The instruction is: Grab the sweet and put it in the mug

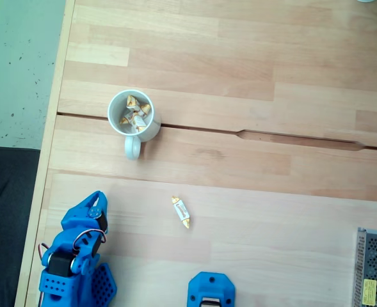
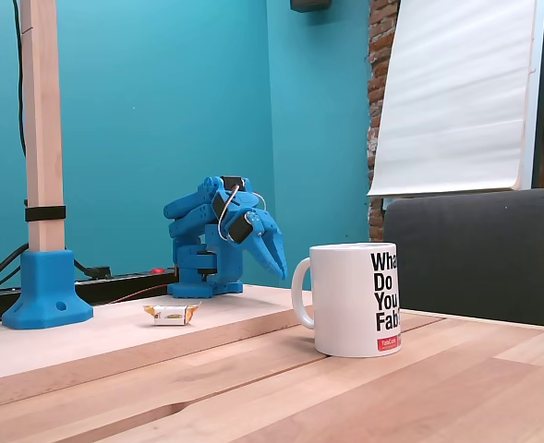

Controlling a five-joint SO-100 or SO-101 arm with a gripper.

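Note:
One sweet [image 1: 181, 212] with a white middle and golden twisted ends lies alone on the wooden table; the side fixed view shows this sweet [image 2: 172, 314] left of the mug. The white mug [image 1: 150, 132] stands upright with its handle toward the arm and holds several identical sweets [image 1: 136, 115]. On the mug [image 2: 345, 305] in the side view there is black lettering. My blue gripper [image 1: 93, 206] is folded back at the table's near left corner, shut and empty, well away from the sweet and mug. From the side, the gripper [image 2: 276, 263] points down.
A blue camera-post base [image 1: 211, 291] stands at the near edge, with its wooden post [image 2: 41, 138] rising above. A metal power supply [image 1: 374, 268] sits at the near right corner. A dark chair [image 2: 475, 249] is beyond the table. A seam [image 1: 290, 137] crosses the tabletop.

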